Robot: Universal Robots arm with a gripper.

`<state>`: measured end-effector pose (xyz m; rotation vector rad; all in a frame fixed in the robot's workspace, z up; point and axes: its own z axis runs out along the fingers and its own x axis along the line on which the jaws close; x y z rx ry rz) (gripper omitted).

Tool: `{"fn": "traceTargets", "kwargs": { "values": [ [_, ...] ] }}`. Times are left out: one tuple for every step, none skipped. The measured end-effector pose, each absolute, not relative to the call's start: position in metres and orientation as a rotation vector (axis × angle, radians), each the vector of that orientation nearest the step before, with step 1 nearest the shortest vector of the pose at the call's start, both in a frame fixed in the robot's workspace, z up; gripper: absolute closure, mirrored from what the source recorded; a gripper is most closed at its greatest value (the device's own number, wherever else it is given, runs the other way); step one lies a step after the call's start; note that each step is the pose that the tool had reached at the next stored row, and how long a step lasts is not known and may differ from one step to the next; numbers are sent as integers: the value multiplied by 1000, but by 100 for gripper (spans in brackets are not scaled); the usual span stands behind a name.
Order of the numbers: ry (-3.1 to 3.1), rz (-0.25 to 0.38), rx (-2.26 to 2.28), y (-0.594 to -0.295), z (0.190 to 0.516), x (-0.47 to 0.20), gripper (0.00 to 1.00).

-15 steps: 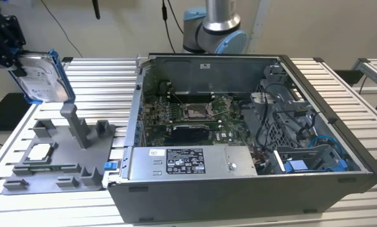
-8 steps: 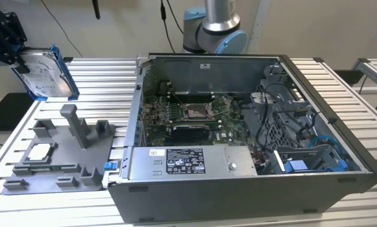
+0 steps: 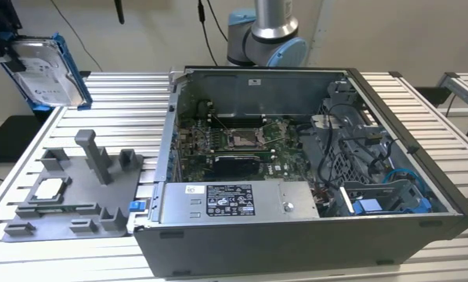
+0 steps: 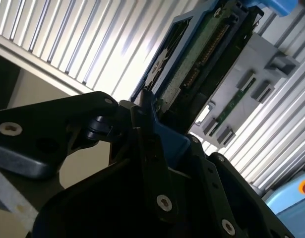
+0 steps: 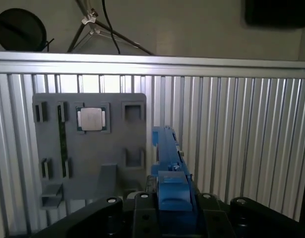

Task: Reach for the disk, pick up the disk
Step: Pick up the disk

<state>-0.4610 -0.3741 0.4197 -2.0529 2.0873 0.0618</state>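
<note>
Already clear of the slatted table (image 3: 124, 97), the disk (image 3: 50, 70) hangs tilted in the air at the exterior view's left, well apart from the open computer case (image 3: 296, 247). The gripper (image 3: 10, 56) is closed narrowly on the blue bracket (image 5: 167, 153) at one end of the disk, as both wrist views show. The reach is judged complete and the pick-up all but done. Below lies the grey fixture tray (image 3: 69, 200), which carries a processor chip (image 5: 91, 119). Any further motion calls for a firm clamp, since the hold is on one end alone, and for clearance over the tray's upright posts.
</note>
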Motion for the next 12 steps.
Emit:
{"fn": "traceTargets", "kwargs": {
  "values": [
    [2087, 62, -2053, -374, 424, -461, 100],
    [2087, 62, -2053, -374, 429, -461, 100],
    [2087, 63, -2053, -374, 433, -461, 100],
    [2087, 63, -2052, -374, 437, -461, 100],
    [2086, 64, -2052, -374, 442, -461, 100],
    [2086, 64, -2052, -374, 447, -461, 100],
    [2086, 64, -2052, -374, 451, -461, 100],
    [2086, 64, -2052, -374, 456, -461, 100],
    [2086, 64, -2052, -374, 460, -461, 100],
    [2086, 65, -2051, -374, 465, -461, 100],
    [2085, 66, -2051, -374, 469, -461, 100],
    [2084, 67, -2051, -374, 474, -461, 100]
  ]
}}
